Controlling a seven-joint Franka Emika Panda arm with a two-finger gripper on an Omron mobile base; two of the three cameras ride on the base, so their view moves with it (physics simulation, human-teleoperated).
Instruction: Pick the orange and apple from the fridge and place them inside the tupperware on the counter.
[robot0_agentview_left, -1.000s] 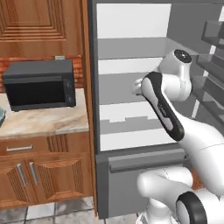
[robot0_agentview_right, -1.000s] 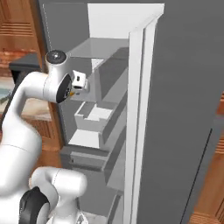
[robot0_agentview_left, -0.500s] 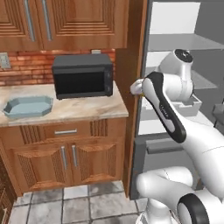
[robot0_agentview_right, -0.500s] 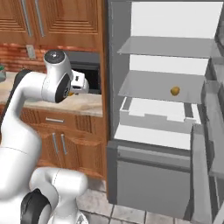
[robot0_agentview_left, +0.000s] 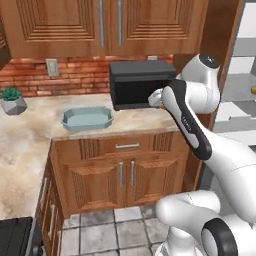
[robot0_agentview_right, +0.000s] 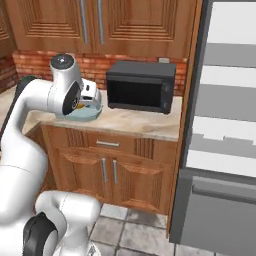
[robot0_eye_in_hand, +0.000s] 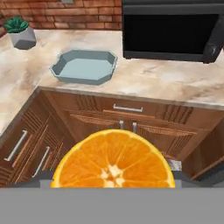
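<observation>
1. Gripper (robot0_agentview_right: 86, 98) is clamped on the orange (robot0_eye_in_hand: 113, 159); in the hand view the fruit sits right up against the camera. The grip looks firm, but the fingertips are hidden behind the fruit, so how deep the bite goes can't be told.
2. Tupperware (robot0_agentview_left: 87, 119) sits empty on the counter (robot0_agentview_left: 30, 125), left of the microwave (robot0_agentview_left: 141, 84) and well clear of the plant pot (robot0_agentview_left: 13, 100). In the hand view it lies ahead of the gripper and to the left.
3. Risk: releasing early. Hand looks short of the tub, out over the cabinet fronts (robot0_eye_in_hand: 127, 120). Dropped there, the orange hits the floor or the counter lip.
4. Risk: round fruit, shallow flared rim. Let go from high up and it may bounce or roll out, then run along the counter.
5. Risk: the elbow (robot0_agentview_left: 197, 92) is close to the microwave's right front corner in the left base view. A wide swing left could clip it.
6. Room: open air above the tub, upper cabinets (robot0_agentview_left: 107, 25) well overhead. Counter bare between the tub and microwave, and between the tub and pot. Best approach looks like front-on, over the counter edge.
7. The fridge (robot0_agentview_right: 225, 125) stands open on the right. A small golden-brown fruit, probably the apple (robot0_agentview_left: 253, 90), shows at the right edge of the left base view. Second trip not yet started.
</observation>
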